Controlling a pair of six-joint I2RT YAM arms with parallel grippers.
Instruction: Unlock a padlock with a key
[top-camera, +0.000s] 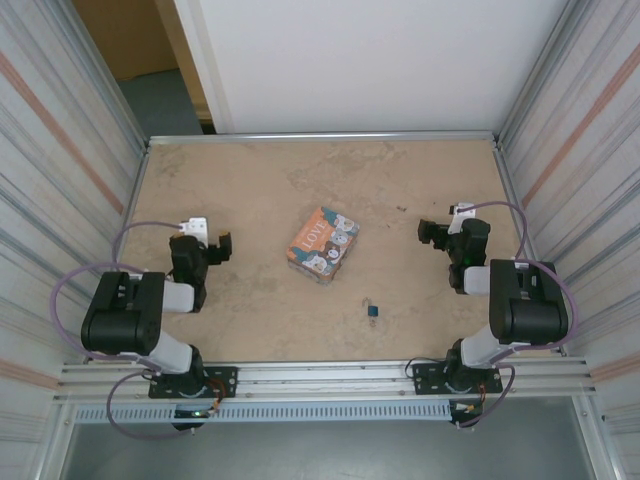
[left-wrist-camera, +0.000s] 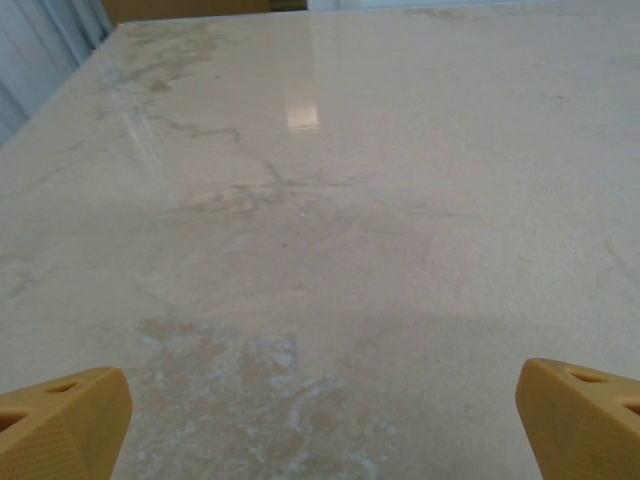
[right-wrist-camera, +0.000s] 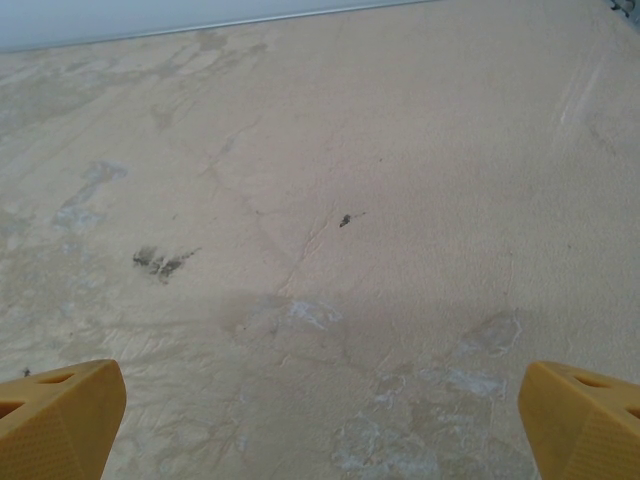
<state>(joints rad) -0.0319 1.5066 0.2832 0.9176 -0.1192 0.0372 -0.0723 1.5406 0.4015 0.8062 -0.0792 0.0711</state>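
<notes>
The padlock (top-camera: 372, 310), a tiny dark blue block with a pale metal loop, stands on the tabletop near the front, right of centre. The key is out of view. My left gripper (top-camera: 222, 247) hovers at the left of the table, well away from the padlock. It is open, and between its yellow fingertips (left-wrist-camera: 65, 420) lies bare tabletop. My right gripper (top-camera: 432, 233) is at the right side, behind and to the right of the padlock. It too is open, its fingertips (right-wrist-camera: 580, 420) spread wide over bare table.
An orange-and-teal "LOVE" box (top-camera: 323, 245) lies at the table's centre between the two grippers. Corrugated metal walls (top-camera: 60, 170) close in the left and right sides. A metal rail (top-camera: 320, 375) runs along the front edge.
</notes>
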